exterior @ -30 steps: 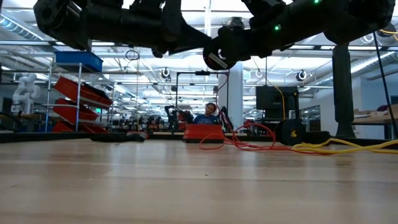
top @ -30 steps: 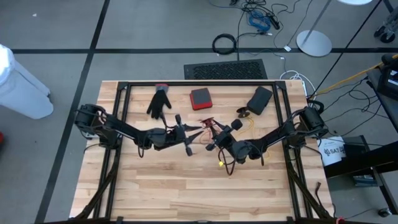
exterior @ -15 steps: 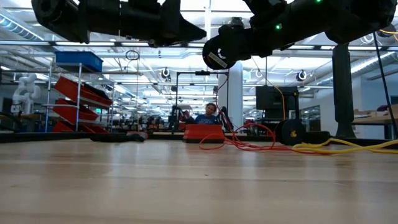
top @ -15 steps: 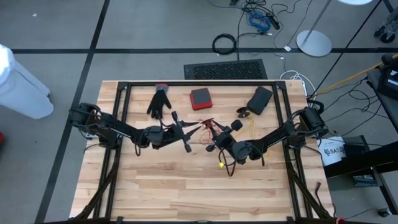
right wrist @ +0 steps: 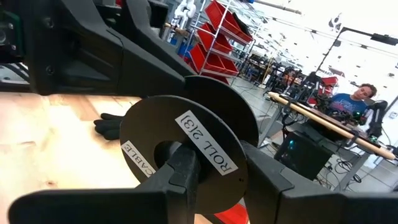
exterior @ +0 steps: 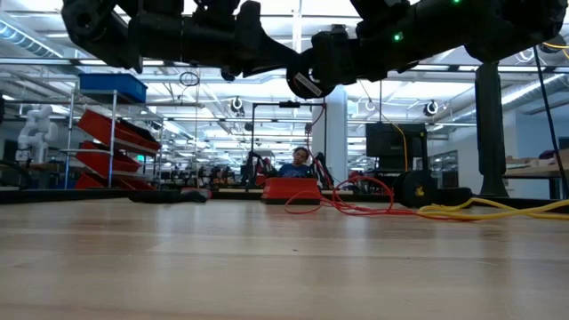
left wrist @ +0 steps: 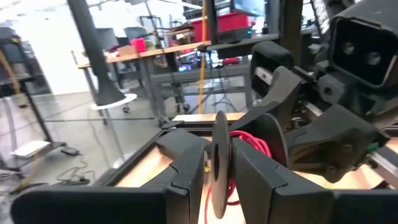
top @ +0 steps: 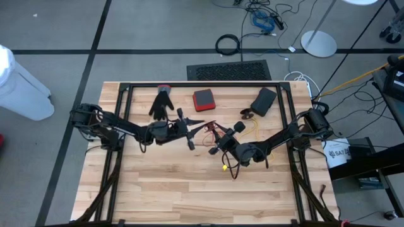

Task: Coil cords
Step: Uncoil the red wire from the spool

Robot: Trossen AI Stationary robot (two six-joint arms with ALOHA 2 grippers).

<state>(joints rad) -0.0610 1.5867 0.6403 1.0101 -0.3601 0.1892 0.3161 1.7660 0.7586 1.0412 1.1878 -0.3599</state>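
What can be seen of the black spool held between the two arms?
The spool is a small black reel, plastic by its look, with two flat round flanges. The nearer flange in the right wrist view carries white labels reading "ROLL 213" and "CABLE". Red cord sits between the flanges. It is held off the wooden table, near its middle. The right pincer clamps the labelled flange, and the left pincer is part open around a flange seen edge-on.

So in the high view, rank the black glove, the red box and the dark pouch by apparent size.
1. black glove
2. dark pouch: close to the glove, so that order is unsure
3. red box: clearly smallest
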